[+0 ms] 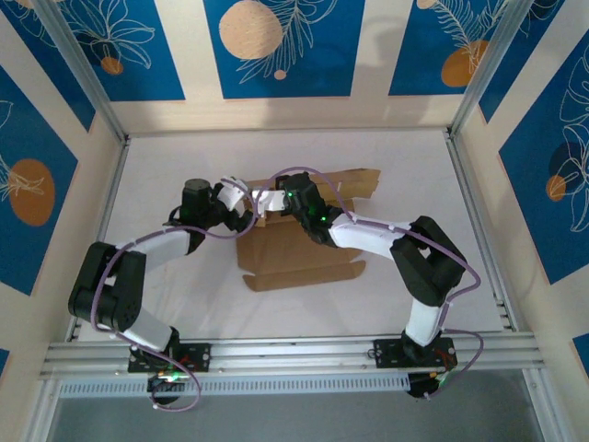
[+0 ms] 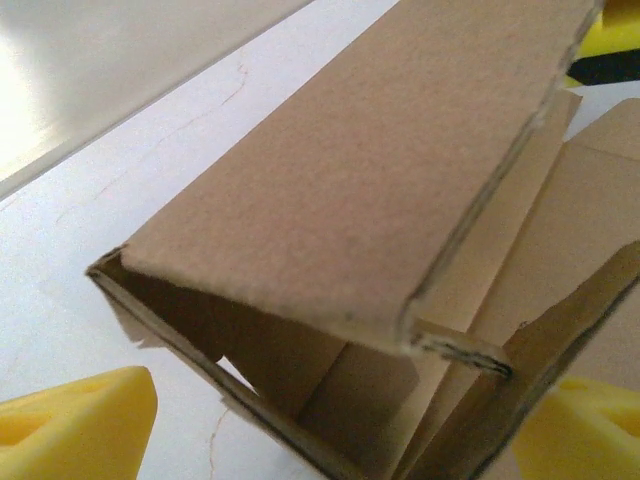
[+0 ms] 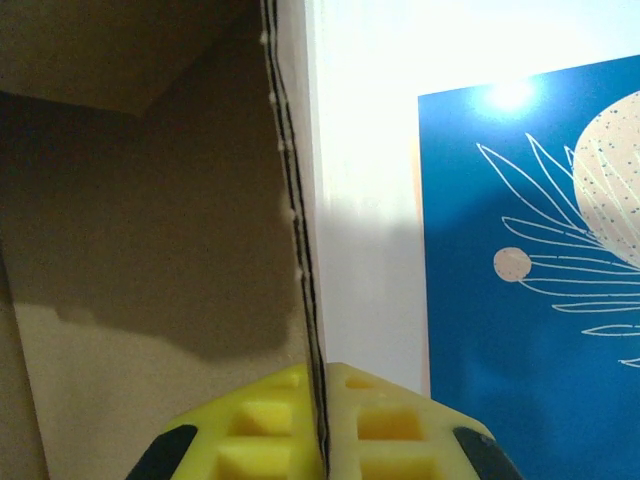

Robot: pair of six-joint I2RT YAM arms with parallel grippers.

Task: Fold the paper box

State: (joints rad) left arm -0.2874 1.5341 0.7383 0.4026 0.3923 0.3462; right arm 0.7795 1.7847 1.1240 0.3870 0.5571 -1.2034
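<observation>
The paper box point(image 1: 294, 258) is brown cardboard lying mid-table, partly folded, with a flap spread toward the far right. My right gripper point(image 1: 274, 198) is at its far left corner. In the right wrist view that gripper point(image 3: 322, 420) is shut on a thin upright cardboard edge of the box point(image 3: 150, 250). My left gripper point(image 1: 241, 210) is just left of it. In the left wrist view the left gripper point(image 2: 330, 430) stands open, its yellow fingertips point(image 2: 70, 425) wide apart on either side of a raised, doubled wall of the box point(image 2: 350, 170), with white table showing beside the left one.
The white table point(image 1: 166, 166) is closed in by walls with blue patterned panels point(image 1: 276, 46) and metal corner posts point(image 1: 83, 74). An aluminium rail point(image 1: 294, 354) carrying both arm bases runs along the near edge.
</observation>
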